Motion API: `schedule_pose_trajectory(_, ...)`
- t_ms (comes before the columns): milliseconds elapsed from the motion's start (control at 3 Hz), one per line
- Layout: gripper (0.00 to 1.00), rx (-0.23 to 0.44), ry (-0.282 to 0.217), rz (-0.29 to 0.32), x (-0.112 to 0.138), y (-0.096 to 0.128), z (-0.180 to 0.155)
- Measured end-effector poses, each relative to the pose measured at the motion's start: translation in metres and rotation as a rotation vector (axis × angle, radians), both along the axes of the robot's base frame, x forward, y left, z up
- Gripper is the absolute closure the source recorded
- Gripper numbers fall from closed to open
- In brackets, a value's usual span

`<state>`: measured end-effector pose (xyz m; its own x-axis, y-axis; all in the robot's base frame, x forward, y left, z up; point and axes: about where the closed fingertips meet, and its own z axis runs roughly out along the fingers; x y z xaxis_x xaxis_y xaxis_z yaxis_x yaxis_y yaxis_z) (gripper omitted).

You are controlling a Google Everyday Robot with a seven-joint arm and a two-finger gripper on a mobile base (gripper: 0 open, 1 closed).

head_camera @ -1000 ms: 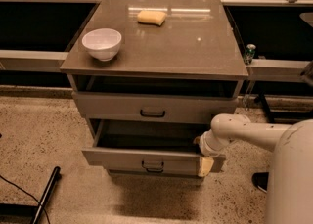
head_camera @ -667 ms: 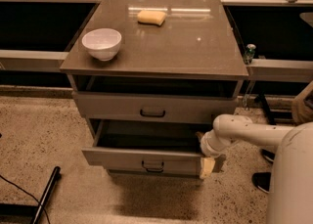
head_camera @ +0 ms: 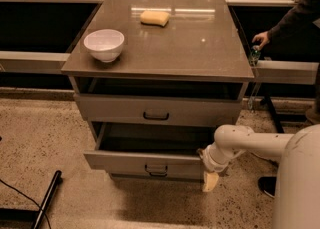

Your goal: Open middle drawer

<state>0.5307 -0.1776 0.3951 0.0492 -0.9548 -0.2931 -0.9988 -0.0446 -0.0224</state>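
Observation:
The middle drawer [head_camera: 125,162] of the grey-brown cabinet is pulled out, with its dark inside showing. Its small dark pull handle [head_camera: 156,169] sits at the centre of the front. My gripper [head_camera: 210,181] hangs at the right end of that drawer's front, just below its right corner and to the right of the handle. My white arm [head_camera: 250,143] reaches in from the right. The drawer above [head_camera: 115,109] has its own dark handle [head_camera: 156,116]. Only a sliver of the lowest drawer [head_camera: 150,177] shows beneath.
A white bowl [head_camera: 104,44] and a yellow sponge [head_camera: 154,18] sit on the cabinet top [head_camera: 200,48]. A person's hand [head_camera: 260,39] holds a small bottle [head_camera: 255,55] at the cabinet's right edge. A dark bar [head_camera: 47,200] and a cable [head_camera: 15,190] lie on the floor at the left.
A person's arm and hand have come in at the upper right beside the cabinet. My arm and gripper have barely shifted, and the drawer stays pulled out.

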Motion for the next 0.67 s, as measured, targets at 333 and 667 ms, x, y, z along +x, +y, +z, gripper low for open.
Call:
schedule_pose_trajectory(333,0.38,0.001,0.014,0.028,-0.0229,0.0036,-0.0002)
schedule_pose_trajectory(667,0.38,0.008,0.014,0.032,-0.0272,0.0024,0.0019)
